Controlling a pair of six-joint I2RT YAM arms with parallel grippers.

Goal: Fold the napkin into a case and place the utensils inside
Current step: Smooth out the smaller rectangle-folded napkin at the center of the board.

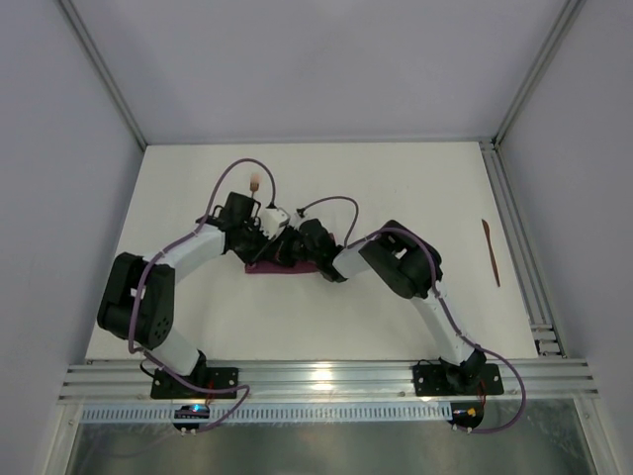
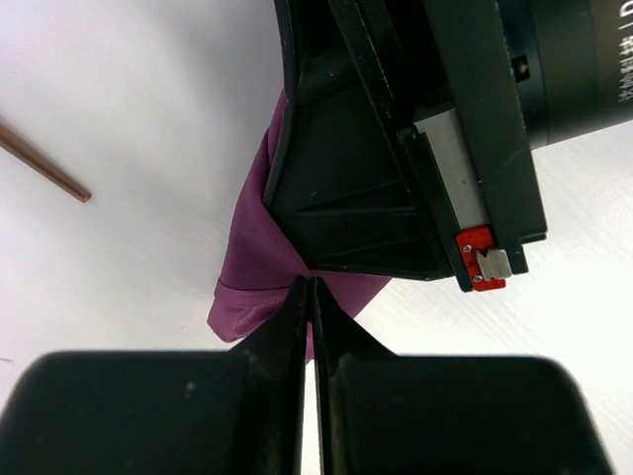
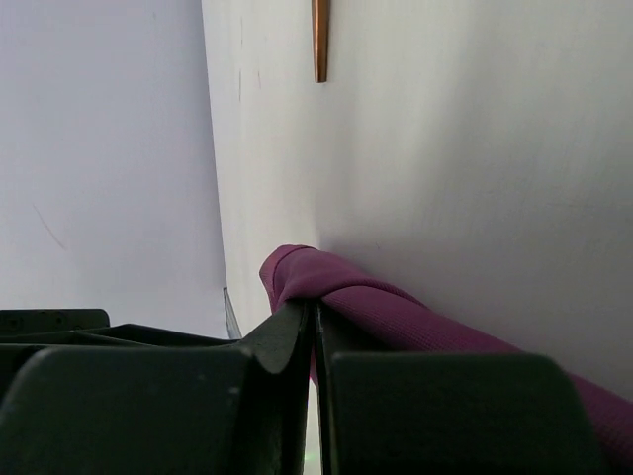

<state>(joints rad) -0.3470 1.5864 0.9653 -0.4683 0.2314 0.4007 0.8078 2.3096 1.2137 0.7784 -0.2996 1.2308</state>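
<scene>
The napkin [image 1: 280, 268] lies as a narrow folded magenta strip at the table's middle, with both grippers meeting over it. My left gripper [image 1: 279, 240] is shut on the napkin [image 2: 252, 257], and cloth shows pinched between its fingertips [image 2: 313, 289]. My right gripper [image 1: 301, 249] is also shut on the napkin [image 3: 396, 309], gripping a rolled fold at its tips [image 3: 315, 311]. The fork [image 1: 256, 184] lies just beyond the left wrist. A second copper utensil [image 1: 492, 252] lies far right. A copper handle [image 2: 45, 163] shows in the left wrist view and the same copper handle [image 3: 320, 40] in the right wrist view.
The right gripper's black body [image 2: 396, 148] fills the space directly above my left fingers, very close. Metal rails [image 1: 519, 237] run along the table's right edge and the near edge. White walls enclose the table on the far side and the left.
</scene>
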